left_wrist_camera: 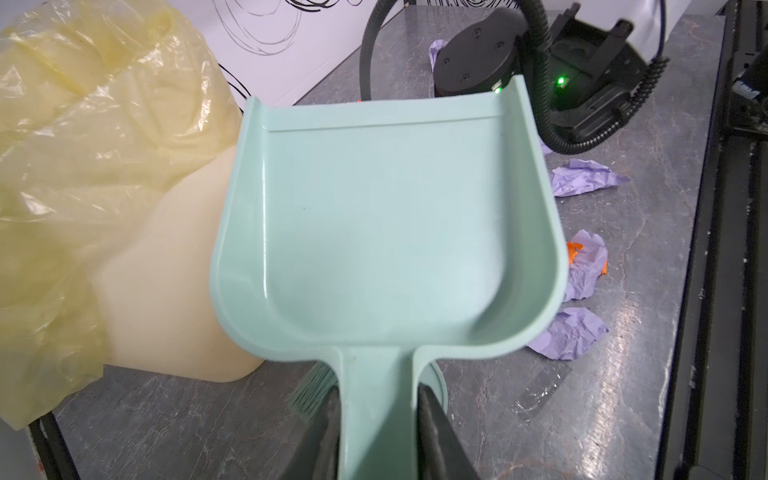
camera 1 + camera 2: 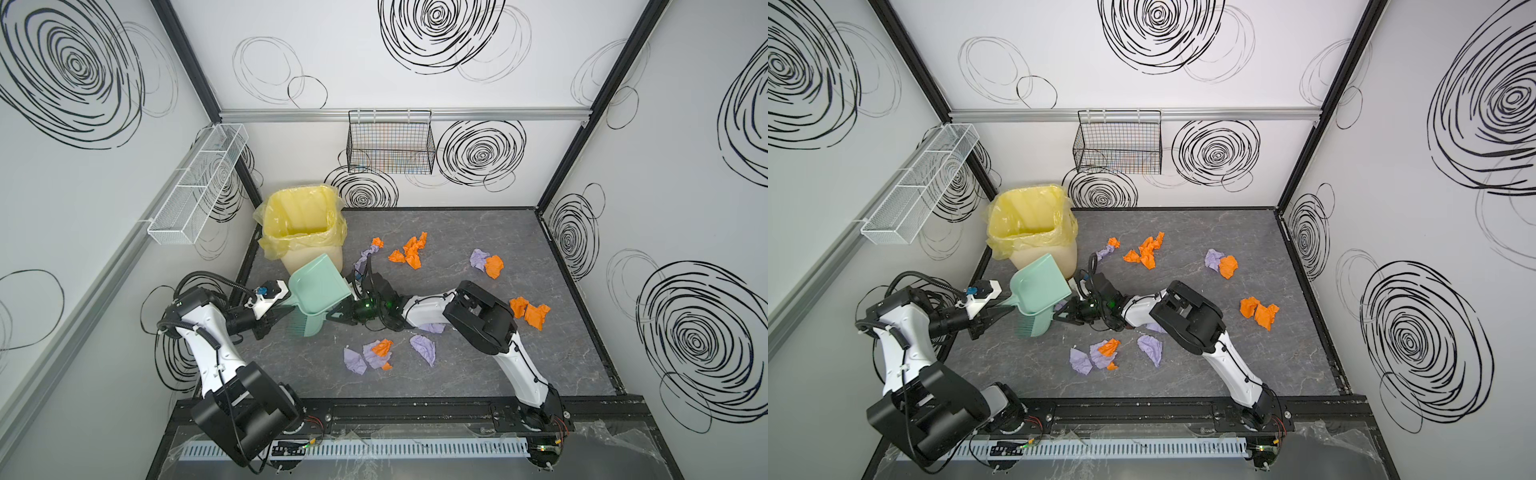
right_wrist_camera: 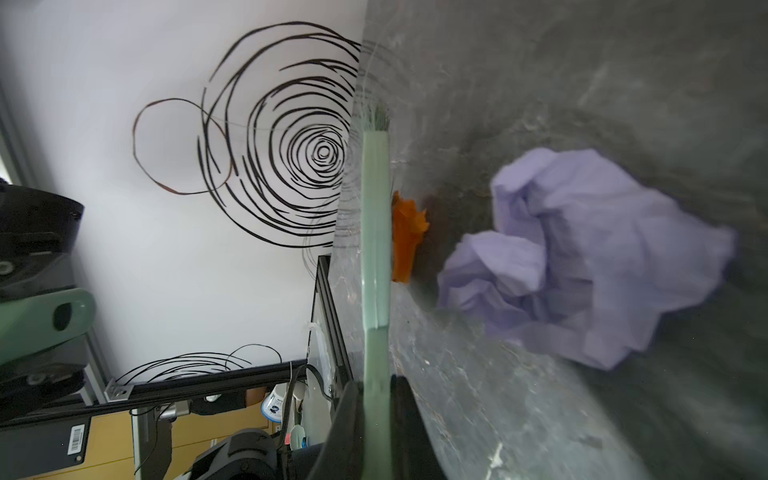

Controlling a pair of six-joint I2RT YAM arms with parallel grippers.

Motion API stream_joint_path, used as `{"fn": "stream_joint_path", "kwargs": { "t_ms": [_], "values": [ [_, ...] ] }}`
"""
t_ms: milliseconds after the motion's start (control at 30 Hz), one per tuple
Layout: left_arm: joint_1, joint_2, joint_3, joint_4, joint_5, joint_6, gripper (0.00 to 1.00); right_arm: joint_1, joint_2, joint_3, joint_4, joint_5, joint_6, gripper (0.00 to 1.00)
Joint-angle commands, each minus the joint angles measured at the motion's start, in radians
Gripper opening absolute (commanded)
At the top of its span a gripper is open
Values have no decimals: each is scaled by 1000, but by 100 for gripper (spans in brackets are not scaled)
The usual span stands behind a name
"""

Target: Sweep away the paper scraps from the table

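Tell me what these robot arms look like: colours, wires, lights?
The left arm and right arm have white shells with black joint blocks. Black ribbed hoses and thin cables run along them. The left end effector and right end effector have black tapering fingers. Green lights glow near the right wrist; a white camera block with a blue part sits on the left wrist.

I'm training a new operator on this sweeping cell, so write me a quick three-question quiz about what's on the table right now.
1. True or false: the dustpan held by the left end effector is empty.
2. Which tool is the right end effector shut on? A) brush B) sponge C) cloth
3. Which two colours are the paper scraps on the table?
Key: 1 true; 2 A; 3 orange and purple.
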State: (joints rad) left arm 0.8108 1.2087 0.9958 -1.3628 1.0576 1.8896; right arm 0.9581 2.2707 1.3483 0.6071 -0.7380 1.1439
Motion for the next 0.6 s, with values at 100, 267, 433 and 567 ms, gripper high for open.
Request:
{"fn": "stream_joint_path", "kwargs": {
  "t_ms": [100, 267, 433, 567],
  "values": [
    [14, 21, -19, -40, 30, 54, 0, -28, -33, 31, -188, -23, -103, 0],
    [14, 24, -29, -39, 23, 71, 0, -77, -110, -37, -357, 1, -212, 0],
    [18, 36, -31, -41, 21, 77, 0, -140, -212, -120, -527, 37, -331, 0],
    [18, 42, -35, -41, 24, 81, 0, -198, -325, -208, -618, 63, -399, 0]
  ]
}}
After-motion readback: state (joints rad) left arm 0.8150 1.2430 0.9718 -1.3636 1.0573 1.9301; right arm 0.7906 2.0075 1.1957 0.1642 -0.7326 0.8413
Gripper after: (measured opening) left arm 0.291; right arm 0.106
